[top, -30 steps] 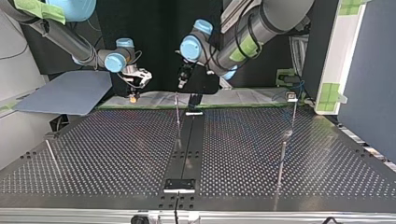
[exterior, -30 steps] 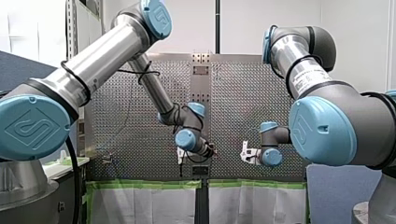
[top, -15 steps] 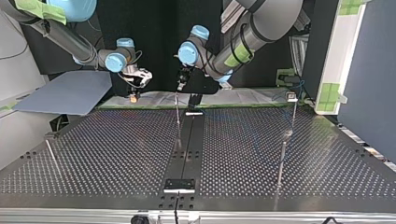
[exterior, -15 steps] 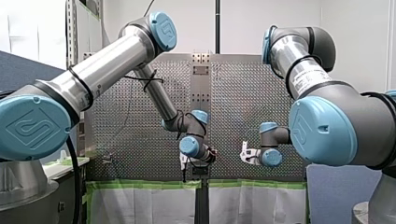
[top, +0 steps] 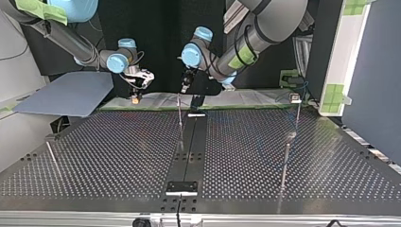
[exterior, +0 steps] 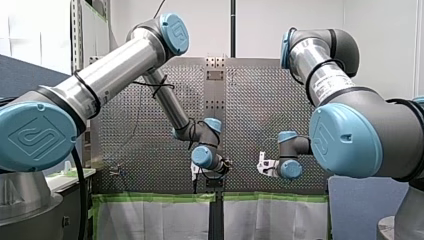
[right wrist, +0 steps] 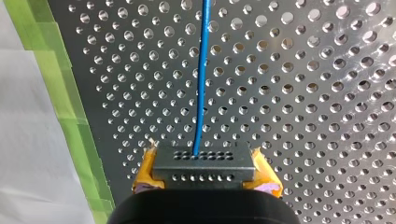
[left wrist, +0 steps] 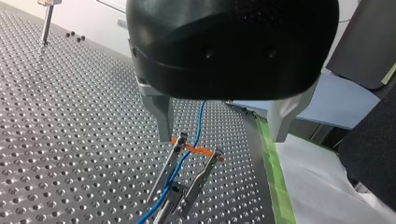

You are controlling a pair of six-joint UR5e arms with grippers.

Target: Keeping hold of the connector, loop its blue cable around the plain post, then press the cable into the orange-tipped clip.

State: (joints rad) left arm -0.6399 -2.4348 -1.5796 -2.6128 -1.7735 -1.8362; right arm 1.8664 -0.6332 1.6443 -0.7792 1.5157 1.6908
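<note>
Right gripper [right wrist: 203, 169] clamps the grey connector [right wrist: 204, 163]; its blue cable [right wrist: 201, 84] runs off across the perforated table [right wrist: 303, 93]. Left gripper [left wrist: 220, 135], spread wide and empty, hangs above the orange-tipped clip [left wrist: 196, 151], cable between its prongs.

2 silver arms [exterior: 115, 65] with blue caps [exterior: 173, 26]; left gripper [left wrist: 222, 137] black.
</note>
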